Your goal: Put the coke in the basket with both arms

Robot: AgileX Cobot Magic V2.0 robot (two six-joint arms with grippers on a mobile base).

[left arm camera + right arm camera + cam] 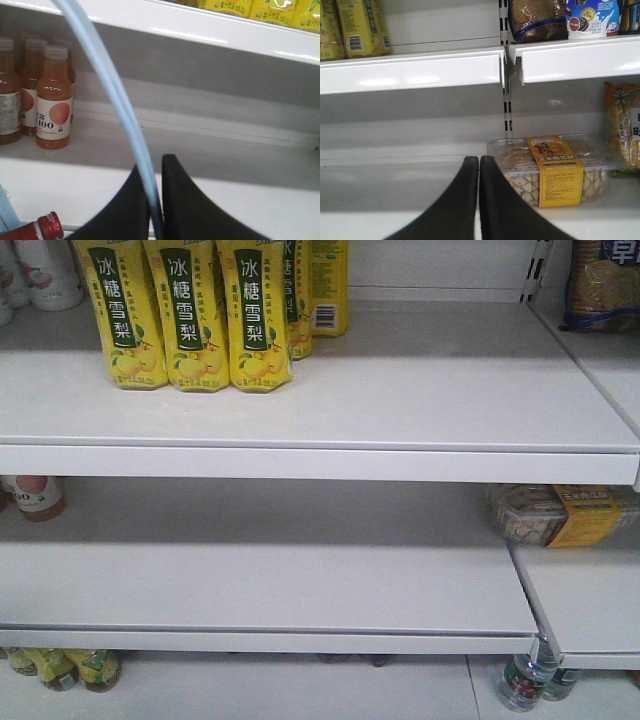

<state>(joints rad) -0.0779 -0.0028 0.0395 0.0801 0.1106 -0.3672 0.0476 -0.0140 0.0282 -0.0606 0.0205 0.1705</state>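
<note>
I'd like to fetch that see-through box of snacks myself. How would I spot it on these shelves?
Look at the white shelf holding the yellow cartons, then go one level down and right, past the slotted upright post. The clear box lies flat there, holding small pale biscuits. Unlike the upright snack bag at its right, it has a yellow paper band around its middle.

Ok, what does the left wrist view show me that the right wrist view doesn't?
Only the left wrist view shows the left pincer shut on a thin light blue basket handle, orange juice bottles on the shelf, and a red bottle cap at the bottom edge.

Only the right wrist view shows the right pincer shut on nothing, a clear snack box with a yellow band, and cookie packs above.

Both show white shelving and yellow drink cartons on the upper shelf.
</note>
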